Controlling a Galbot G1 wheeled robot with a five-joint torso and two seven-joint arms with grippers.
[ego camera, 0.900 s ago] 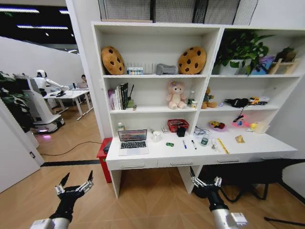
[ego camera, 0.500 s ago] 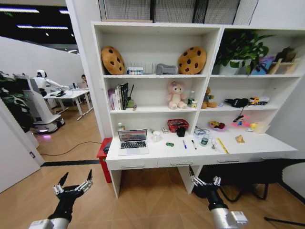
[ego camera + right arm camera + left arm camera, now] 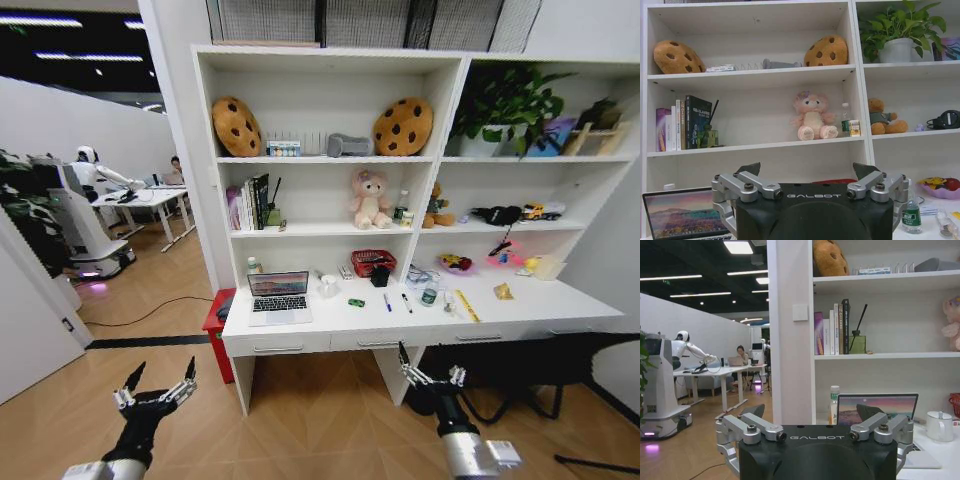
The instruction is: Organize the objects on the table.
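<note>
On the long white table (image 3: 540, 306) lie a slim silver laptop (image 3: 279, 297), a tiny green toy car (image 3: 356, 302), a blue pen (image 3: 387, 301), a black pen (image 3: 406, 302) and a gold foil packet (image 3: 503, 291). Both arms are held up above table height, in front of the table and well short of it. My left gripper (image 3: 155, 384) is open at the lower left. My right gripper (image 3: 431, 373) is open short of the table's front edge. The laptop (image 3: 875, 412) (image 3: 682, 214) appears behind each gripper's fingers in the wrist views.
White shelving above the table holds cookie cushions (image 3: 404, 125), plush toys (image 3: 371, 199), books (image 3: 251, 201) and a plant (image 3: 505, 104). A red basket (image 3: 372, 262), white mug (image 3: 329, 286) and bottle (image 3: 429, 292) stand on the table. A red box (image 3: 217, 330) sits on the floor at its left end.
My right gripper has risen slightly. The left gripper has barely moved.
</note>
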